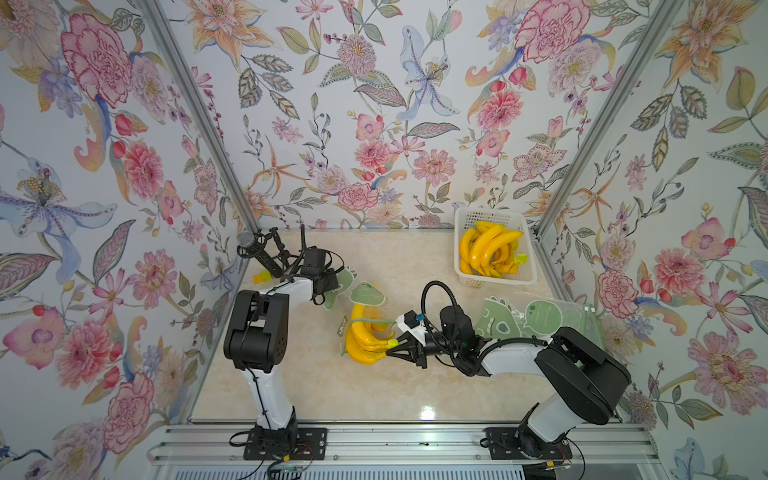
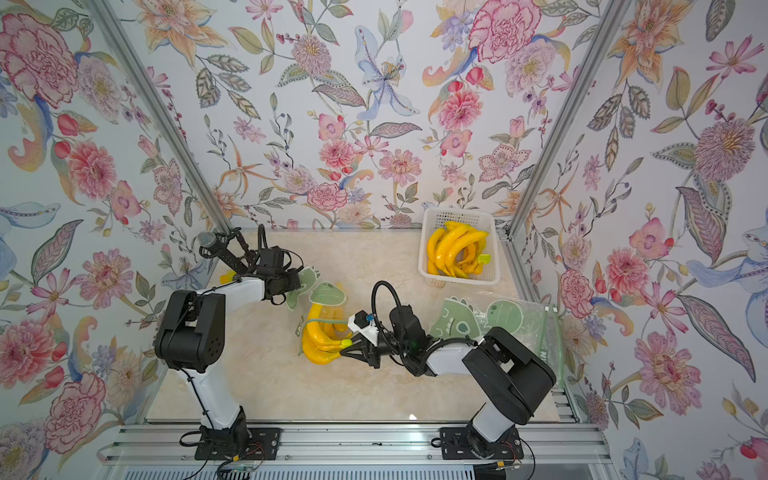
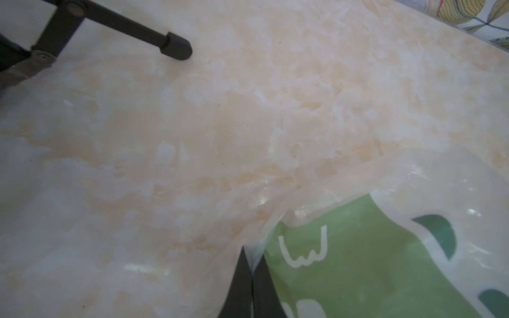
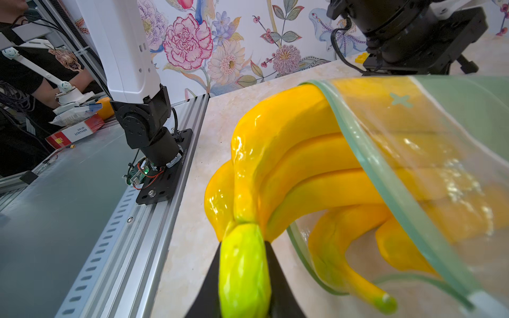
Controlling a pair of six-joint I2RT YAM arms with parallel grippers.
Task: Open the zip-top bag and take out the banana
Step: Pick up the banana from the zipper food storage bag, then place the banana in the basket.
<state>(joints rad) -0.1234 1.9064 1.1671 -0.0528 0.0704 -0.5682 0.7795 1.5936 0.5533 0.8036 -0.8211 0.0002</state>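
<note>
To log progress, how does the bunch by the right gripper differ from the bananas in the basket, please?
The gripped bunch lies half inside the zip-top bag; the basket bananas lie bagless. The right gripper clamps the bunch's stem; nothing touches the basket bananas. Both are yellow.

Both top views overlook the whole table (image 1: 374,386); wrist views sit close.

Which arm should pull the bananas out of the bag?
Right: the right gripper is shut on the green stem of the banana bunch, outside the bag; the left gripper just pinches the bag.
</note>
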